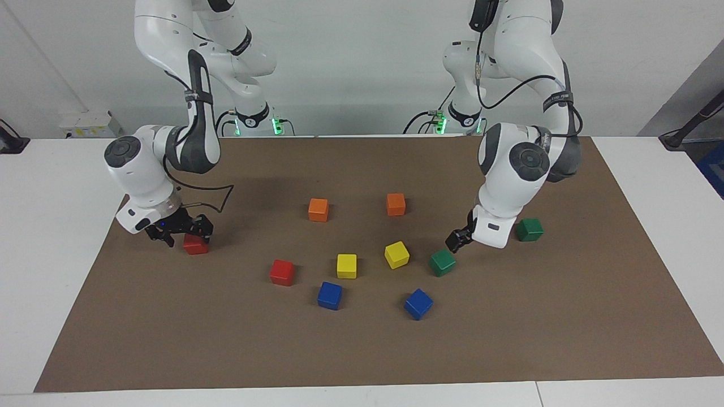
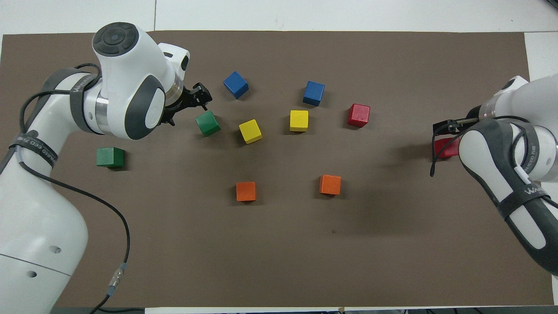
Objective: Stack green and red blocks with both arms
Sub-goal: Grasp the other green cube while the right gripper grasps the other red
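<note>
Red block (image 1: 195, 245) half-hidden beneath open, empty right hand (image 1: 182, 232); left hand (image 1: 455, 242) open, empty

Two dark green cubes (image 1: 442, 262) (image 1: 529, 229), two bright red cubes (image 1: 281, 272) (image 1: 195, 244), paired orange (image 1: 318, 210), yellow (image 1: 347, 265) and blue cubes (image 1: 330, 295) dot a plain brown mat (image 1: 362, 350) beside white-and-grey arms (image 1: 153, 169)
</note>
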Available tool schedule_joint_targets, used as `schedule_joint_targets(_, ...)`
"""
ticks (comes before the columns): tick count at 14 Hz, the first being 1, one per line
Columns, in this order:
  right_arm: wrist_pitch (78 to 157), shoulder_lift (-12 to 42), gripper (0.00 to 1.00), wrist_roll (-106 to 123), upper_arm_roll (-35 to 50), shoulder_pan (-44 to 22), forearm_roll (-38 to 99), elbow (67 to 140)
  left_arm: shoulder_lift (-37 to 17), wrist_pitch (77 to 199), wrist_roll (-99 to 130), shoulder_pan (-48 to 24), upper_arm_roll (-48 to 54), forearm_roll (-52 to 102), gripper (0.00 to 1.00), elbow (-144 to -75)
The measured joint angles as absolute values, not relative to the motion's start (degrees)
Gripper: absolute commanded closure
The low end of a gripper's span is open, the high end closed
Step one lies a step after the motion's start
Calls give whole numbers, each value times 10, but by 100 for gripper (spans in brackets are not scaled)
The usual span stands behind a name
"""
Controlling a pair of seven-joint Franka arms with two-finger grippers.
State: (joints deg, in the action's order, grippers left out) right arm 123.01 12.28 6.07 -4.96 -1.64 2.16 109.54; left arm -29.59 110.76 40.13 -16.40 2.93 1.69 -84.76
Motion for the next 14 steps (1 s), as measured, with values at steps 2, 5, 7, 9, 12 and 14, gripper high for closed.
schedule_joint_targets(2,1183,125,0,-21,-48,-64,-8,1043,-309,1130,406,-168,29,15,0,-839)
schedule_joint_targets(5,1169,148,0,-123,-47,-114,-14,995,-311,1164,406,-171,29,8,0,-855)
schedule_joint_targets(7,1153,187,0,-187,-46,-139,-14,936,-312,1190,406,-181,30,0,0,-883)
schedule_joint_targets(9,1147,232,0,-216,-44,-150,-12,886,-312,1202,406,-192,29,-1,0,-900)
schedule_joint_targets(12,1164,283,0,-232,-44,-149,0,846,-312,1222,407,-193,28,-3,0,-916)
schedule_joint_targets(14,1192,303,0,-236,-44,-151,5,839,-312,1230,407,-193,28,-3,11,-924)
